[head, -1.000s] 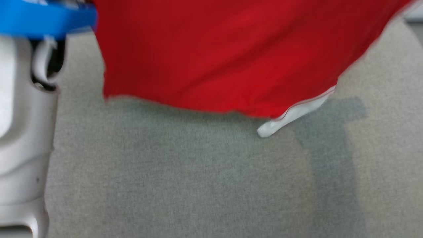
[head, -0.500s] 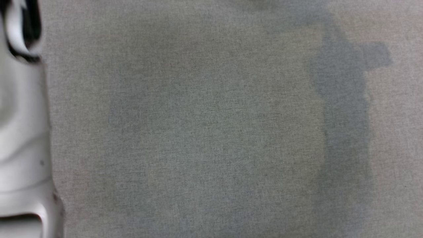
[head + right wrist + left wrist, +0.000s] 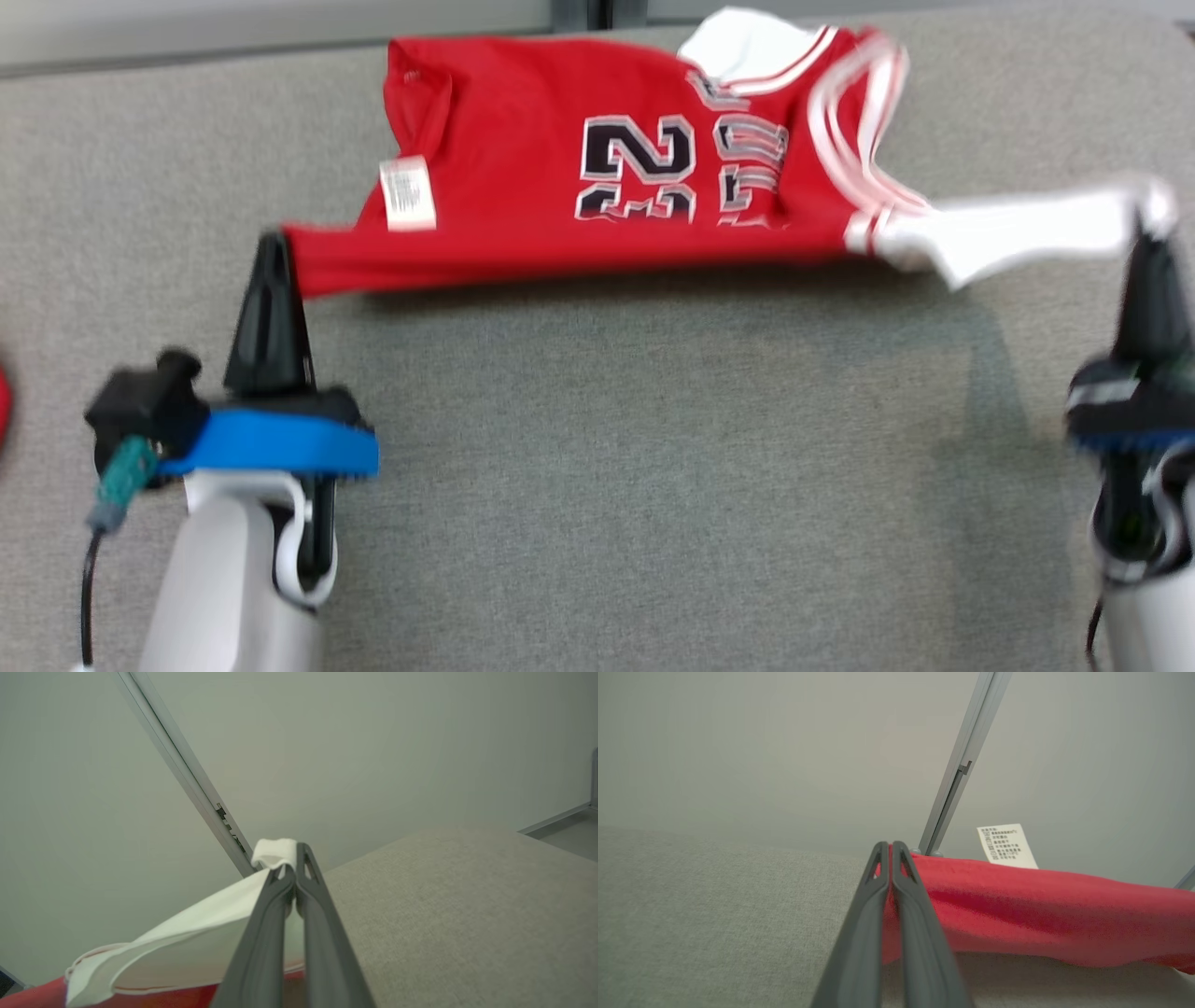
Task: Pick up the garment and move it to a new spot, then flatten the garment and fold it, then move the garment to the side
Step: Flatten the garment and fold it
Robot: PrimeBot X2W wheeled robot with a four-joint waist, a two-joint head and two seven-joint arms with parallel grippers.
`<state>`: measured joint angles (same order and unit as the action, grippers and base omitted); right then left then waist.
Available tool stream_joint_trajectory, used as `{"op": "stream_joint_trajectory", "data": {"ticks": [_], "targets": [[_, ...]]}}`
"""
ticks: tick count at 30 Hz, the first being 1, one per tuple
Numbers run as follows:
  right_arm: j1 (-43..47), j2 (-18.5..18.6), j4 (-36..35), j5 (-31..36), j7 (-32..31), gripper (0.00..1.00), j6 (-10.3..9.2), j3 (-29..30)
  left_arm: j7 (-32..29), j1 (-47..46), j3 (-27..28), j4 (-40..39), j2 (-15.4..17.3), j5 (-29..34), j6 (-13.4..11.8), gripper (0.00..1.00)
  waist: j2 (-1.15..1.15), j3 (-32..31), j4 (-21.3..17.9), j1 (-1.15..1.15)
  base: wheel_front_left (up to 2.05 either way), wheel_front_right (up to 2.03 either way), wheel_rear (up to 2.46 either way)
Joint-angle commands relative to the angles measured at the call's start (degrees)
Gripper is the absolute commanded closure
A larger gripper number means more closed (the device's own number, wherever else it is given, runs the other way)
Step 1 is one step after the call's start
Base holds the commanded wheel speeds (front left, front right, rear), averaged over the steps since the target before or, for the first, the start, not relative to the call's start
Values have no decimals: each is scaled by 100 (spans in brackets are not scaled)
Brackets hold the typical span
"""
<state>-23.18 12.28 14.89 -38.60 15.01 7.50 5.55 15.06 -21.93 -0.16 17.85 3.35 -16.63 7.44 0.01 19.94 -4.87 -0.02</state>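
Observation:
The garment (image 3: 560, 187) is a red basketball jersey with dark numbers, white trim and a white care label (image 3: 407, 193). It hangs stretched between both grippers above the grey table (image 3: 607, 485). My left gripper (image 3: 274, 245) is shut on the red hem corner at the left; in the left wrist view the red garment (image 3: 1041, 910) runs off to the right from the left gripper (image 3: 889, 847). My right gripper (image 3: 1146, 231) is shut on a white sleeve end at the right; the right wrist view shows the white sleeve (image 3: 187, 933) pinched in the right gripper (image 3: 290, 851).
A pale wall with a grey metal post (image 3: 962, 760) stands behind the table's far edge (image 3: 187, 65). A red object (image 3: 4, 411) peeks in at the left border of the head view.
The head camera has swung, so the whole picture shifted; half a second ago only bare table and a forearm showed. Now both grippers and the stretched garment are in view.

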Motion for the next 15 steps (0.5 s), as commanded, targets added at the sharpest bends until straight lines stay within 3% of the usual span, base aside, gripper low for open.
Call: {"op": "stream_joint_trajectory", "data": {"ticks": [1, 15], "targets": [[297, -6, 30, -34, 22, 100, -1, -33, 17, 184, 83, 0, 23, -56, 2, 100, -1, -206, -129, 2, 0, 0, 0], [2349, -234, 753, 239, 24, 100, -1, -302, 17, 2326, -234, 215, -44, -681, 3, 100, -1, -1713, -60, 2, 0, 0, 0]]}}
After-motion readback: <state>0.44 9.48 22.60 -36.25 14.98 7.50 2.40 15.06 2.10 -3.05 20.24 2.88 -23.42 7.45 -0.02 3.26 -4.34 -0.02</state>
